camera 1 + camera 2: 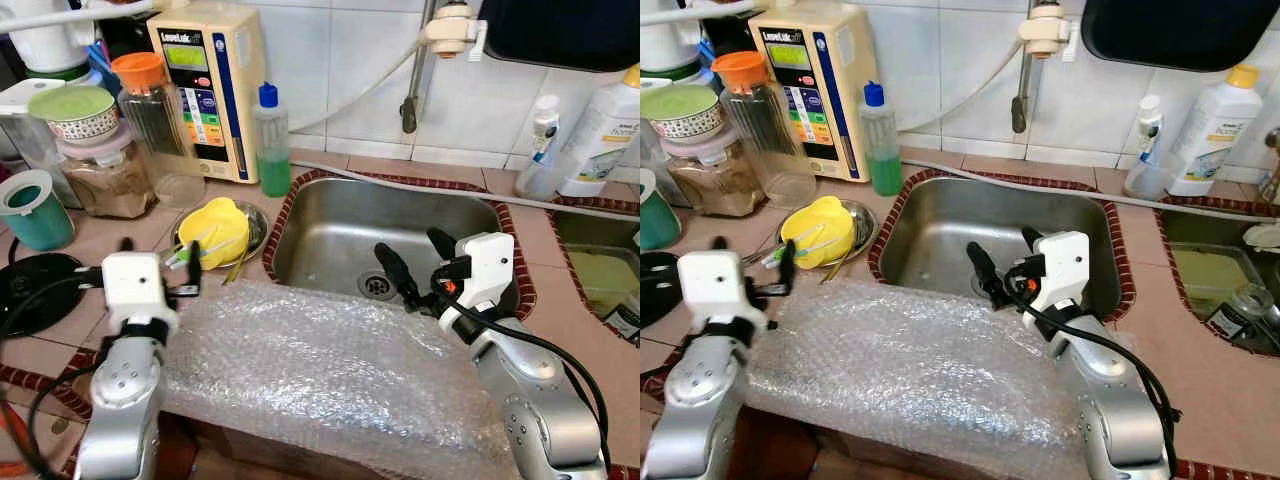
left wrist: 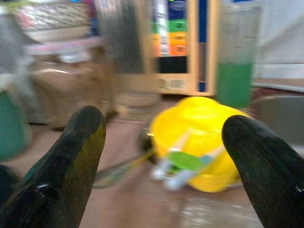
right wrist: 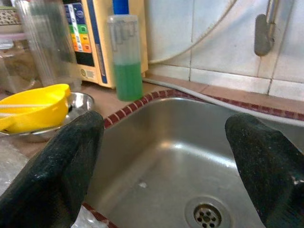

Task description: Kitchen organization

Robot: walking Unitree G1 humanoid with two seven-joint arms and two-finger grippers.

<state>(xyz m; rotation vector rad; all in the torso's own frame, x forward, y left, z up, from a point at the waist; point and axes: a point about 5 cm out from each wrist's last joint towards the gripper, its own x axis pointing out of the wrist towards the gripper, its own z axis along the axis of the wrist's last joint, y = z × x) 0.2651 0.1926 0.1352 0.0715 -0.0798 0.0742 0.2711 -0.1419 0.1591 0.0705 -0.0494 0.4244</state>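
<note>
While the tiled pink worktop (image 1: 90, 240) remains crowded, tidying looks barely begun: a clear bubble-wrap sheet (image 1: 320, 370) sprawls over the front rim of the empty stainless steel sink (image 1: 340, 225), and a yellow plastic bowl (image 1: 220, 230) sits tipped in a small metal dish. Right pincer (image 1: 415, 262) hovers wide above the drain; left pincer (image 1: 160, 270), wide too, faces the bowl.

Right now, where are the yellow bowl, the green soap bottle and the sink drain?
yellow bowl (image 1: 222, 232), left eye view, its domed side.
green soap bottle (image 1: 272, 165), left eye view, its green lower half.
sink drain (image 3: 206, 216), right wrist view, the strainer holes.
</note>
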